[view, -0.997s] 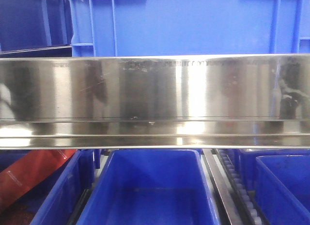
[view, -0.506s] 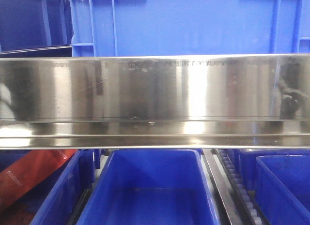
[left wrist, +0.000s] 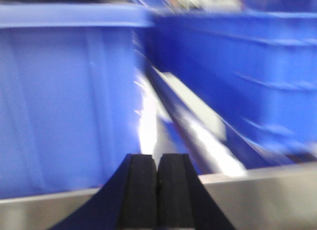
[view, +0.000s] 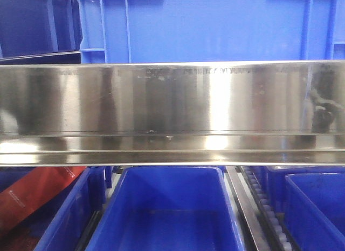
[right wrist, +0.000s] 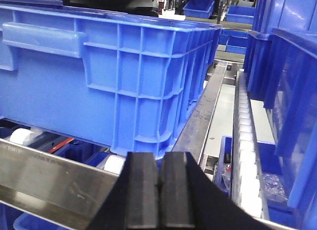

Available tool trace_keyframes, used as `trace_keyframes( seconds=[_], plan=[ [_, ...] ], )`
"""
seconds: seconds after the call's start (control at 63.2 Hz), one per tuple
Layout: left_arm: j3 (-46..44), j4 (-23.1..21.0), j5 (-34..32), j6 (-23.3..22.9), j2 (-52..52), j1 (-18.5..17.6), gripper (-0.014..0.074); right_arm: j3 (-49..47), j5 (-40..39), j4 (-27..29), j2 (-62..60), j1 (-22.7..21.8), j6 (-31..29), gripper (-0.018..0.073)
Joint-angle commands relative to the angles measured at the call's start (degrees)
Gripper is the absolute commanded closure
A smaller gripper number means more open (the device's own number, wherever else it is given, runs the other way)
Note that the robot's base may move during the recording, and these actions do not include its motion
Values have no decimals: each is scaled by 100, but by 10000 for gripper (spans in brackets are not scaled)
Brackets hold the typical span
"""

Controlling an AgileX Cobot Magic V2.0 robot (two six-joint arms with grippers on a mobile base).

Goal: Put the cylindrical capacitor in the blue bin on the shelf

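The cylindrical capacitor shows in no view. The shelf's shiny steel front rail [view: 172,113] runs across the whole front view, with a big blue crate [view: 205,24] above it and an open blue bin [view: 170,208] below it. My left gripper [left wrist: 157,161] is shut, pads together with nothing visible between them, just above the rail [left wrist: 267,200]. That view is blurred, with blue bin walls [left wrist: 64,101] ahead. My right gripper [right wrist: 159,158] is shut with nothing visible between its pads. It sits over the rail [right wrist: 49,175], in front of a blue crate [right wrist: 109,71].
More blue bins stand at lower right [view: 318,208] and lower left [view: 64,218], and a red strip [view: 32,194] lies in the left one. A white roller track [right wrist: 245,141] runs back on the right, beside stacked blue crates [right wrist: 292,81].
The bright reflection on the steel rail has stayed in the same place. The bins and rail themselves have not moved.
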Motion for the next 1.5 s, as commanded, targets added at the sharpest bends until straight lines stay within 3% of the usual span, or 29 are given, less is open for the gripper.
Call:
trace_keyframes(
  seconds=[0.0, 0.111, 0.269, 0.316, 0.443, 1.487],
  plan=[
    [532, -405, -919, 337, -278, 517, 708, 13, -170, -49, -19, -9, -2, 715],
    [1218, -531, -1598, 466, -514, 1030, 708, 13, -170, -49, -19, -9, -2, 715],
    [1765, -531, -2318, 466, -514, 1142, 708, 13, -170, -23, -19, -9, -2, 715],
    [1765, -531, -1975, 466, -514, 1132, 708, 13, -170, -25, -19, 2, -2, 715],
    [1765, -531, -1862, 466, -514, 1132, 708, 13, -170, -25, -19, 2, -2, 715],
    [1765, -531, -1878, 466, -514, 1133, 708, 13, -165, 17, -19, 2, -2, 715]
  ],
)
